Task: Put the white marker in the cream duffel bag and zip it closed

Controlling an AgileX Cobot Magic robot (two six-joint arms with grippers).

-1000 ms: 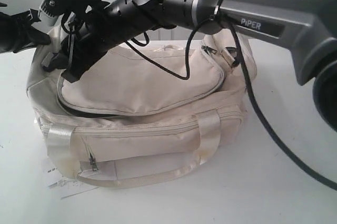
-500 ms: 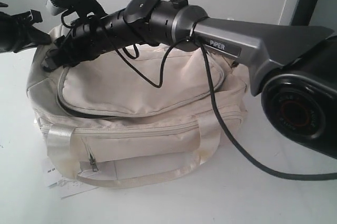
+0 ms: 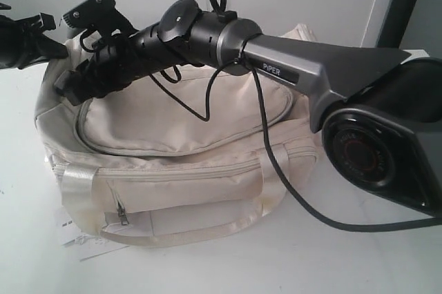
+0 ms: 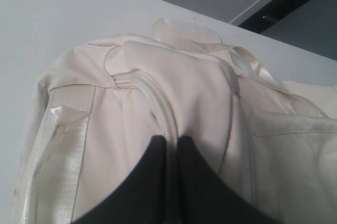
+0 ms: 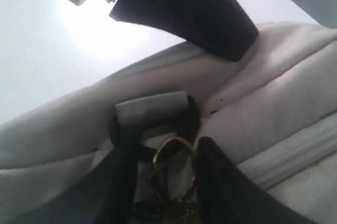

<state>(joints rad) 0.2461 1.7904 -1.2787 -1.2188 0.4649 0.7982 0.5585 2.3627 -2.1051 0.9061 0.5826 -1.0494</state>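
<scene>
Cream duffel bag (image 3: 173, 135) lies crosswise; left fingers (image 4: 142, 182) pinch its piping (image 4: 158, 108); right fingers (image 5: 226, 187) parted.

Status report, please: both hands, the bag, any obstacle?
Left hand shut on piping of cream duffel bag. Right hand around gold ring, grip unclear. White marker not visible. Black cable draped over bag top.

Duffel bag (image 3: 186, 142) sits on the bench (image 3: 276, 259) beneath the left pincer (image 3: 59, 49) and right pincer (image 3: 69, 87), which meet at one end. The right pincer, reaching across the bag's top, has a ring (image 5: 169, 141) between its jaws; a paper tag (image 3: 76, 242) lies below, under the bag's front edge.
</scene>
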